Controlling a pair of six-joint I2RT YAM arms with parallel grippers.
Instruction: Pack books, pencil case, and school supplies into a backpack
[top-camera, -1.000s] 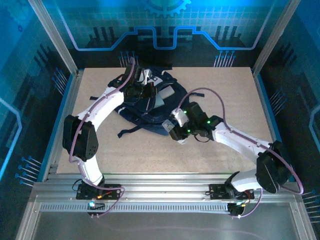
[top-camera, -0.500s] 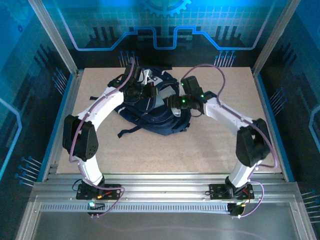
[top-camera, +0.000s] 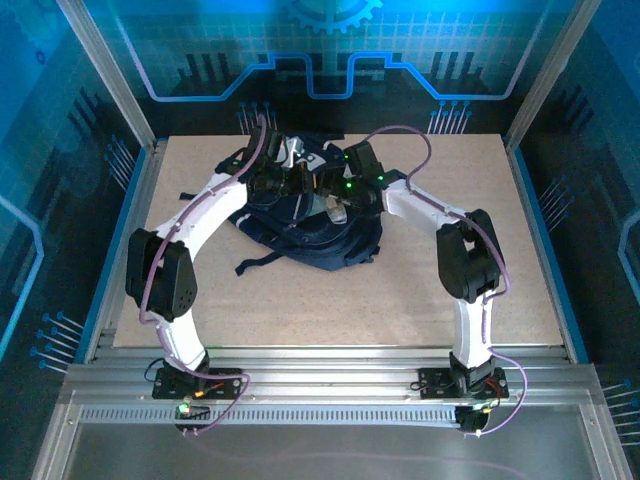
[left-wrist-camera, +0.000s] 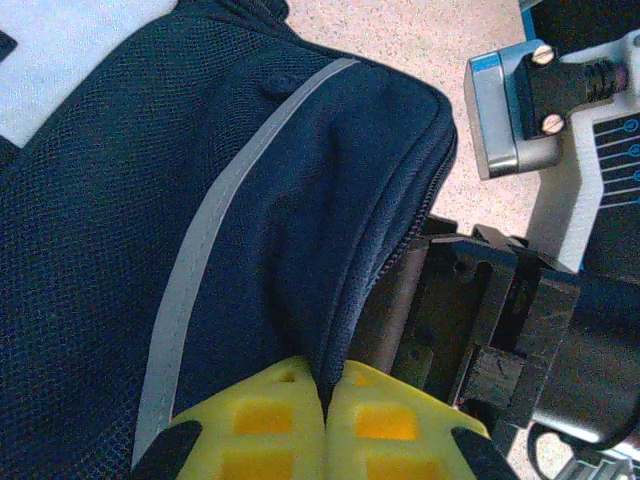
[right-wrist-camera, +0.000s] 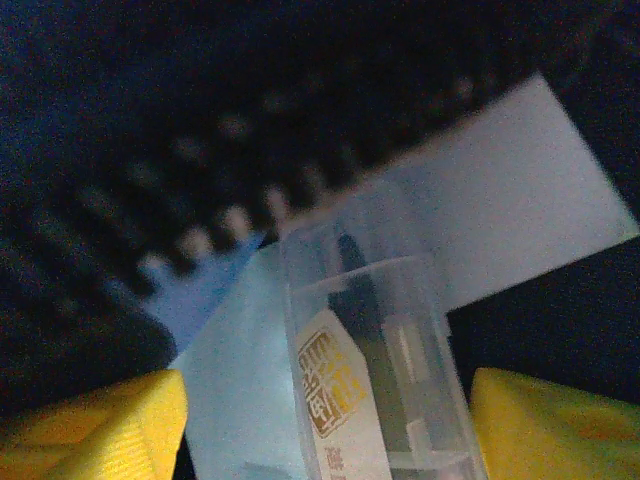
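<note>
- My left claw (left-wrist-camera: 325, 388) was pinched shut on a fold of the large dark navy fabric backpack (left-wrist-camera: 120, 220), beside its zip.
- My right claw (right-wrist-camera: 325, 405) stood wide apart at the zip teeth.
- Between its yellow fingers (right-wrist-camera: 110, 420) was the short clear plastic tube (right-wrist-camera: 375, 340), with a pale-blue square pad (right-wrist-camera: 235, 385) behind it.
- The backpack lay at the far middle of the tan table (top-camera: 450, 280).
</note>
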